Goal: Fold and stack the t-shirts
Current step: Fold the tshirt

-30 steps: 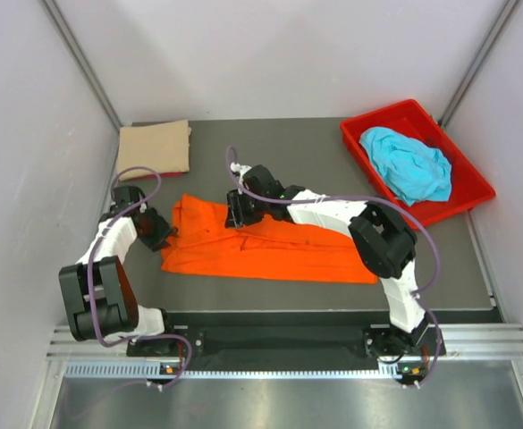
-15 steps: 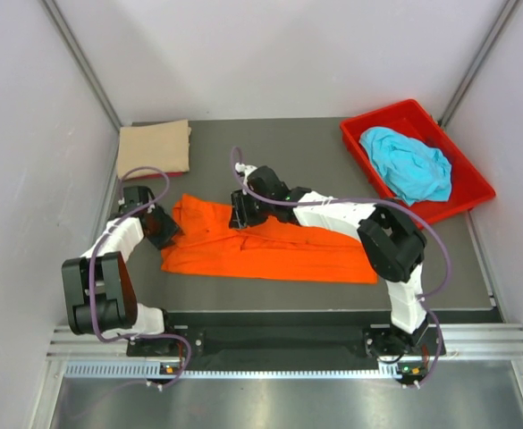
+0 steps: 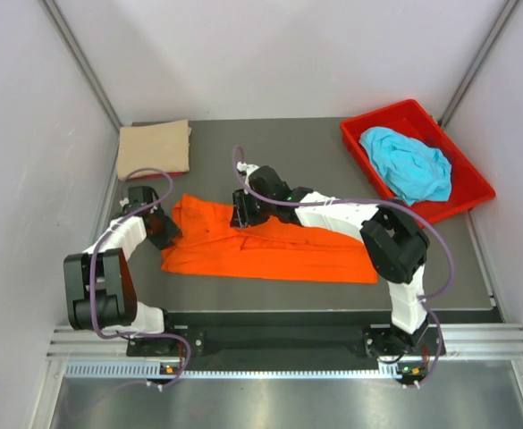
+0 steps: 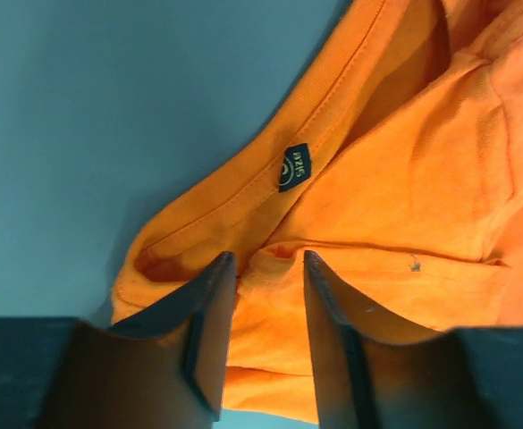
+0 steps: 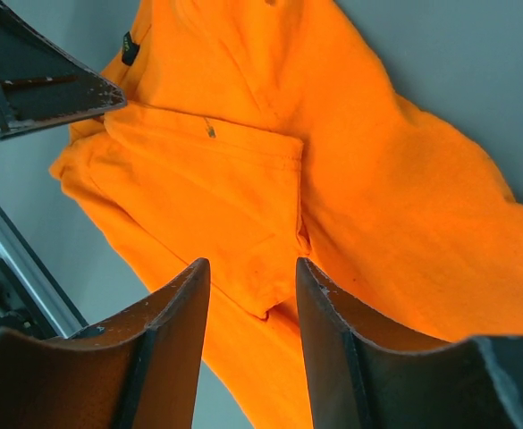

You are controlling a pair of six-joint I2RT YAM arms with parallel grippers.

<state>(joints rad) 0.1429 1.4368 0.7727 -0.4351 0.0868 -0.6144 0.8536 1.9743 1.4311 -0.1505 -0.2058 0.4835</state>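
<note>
1 orange shirt (image 3: 270,250) lies spread on the table (image 3: 315,143), left gripper (image 4: 265,259) narrowly parted astride a cloth ridge by its collar, right gripper (image 5: 252,264) narrowly parted above a flap, tan shirt (image 3: 154,148) folded far-left, turquoise shirt (image 3: 409,165) crumpled in the bin (image 3: 462,201).

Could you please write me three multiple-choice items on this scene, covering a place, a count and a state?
1. Where is the turquoise shirt?
A. in the red bin
B. on the floor
C. on a shelf

2. How many shirts are in view?
A. two
B. three
C. four

3. How does the tan shirt lie?
A. crumpled
B. rolled up
C. folded flat

Answers:
1 A: it lies heaped inside the bin.
2 C: there are the turquoise one, the tan one, a red one under it and an orange shirt.
3 C: it forms a neat rectangle at the far left corner.
</note>
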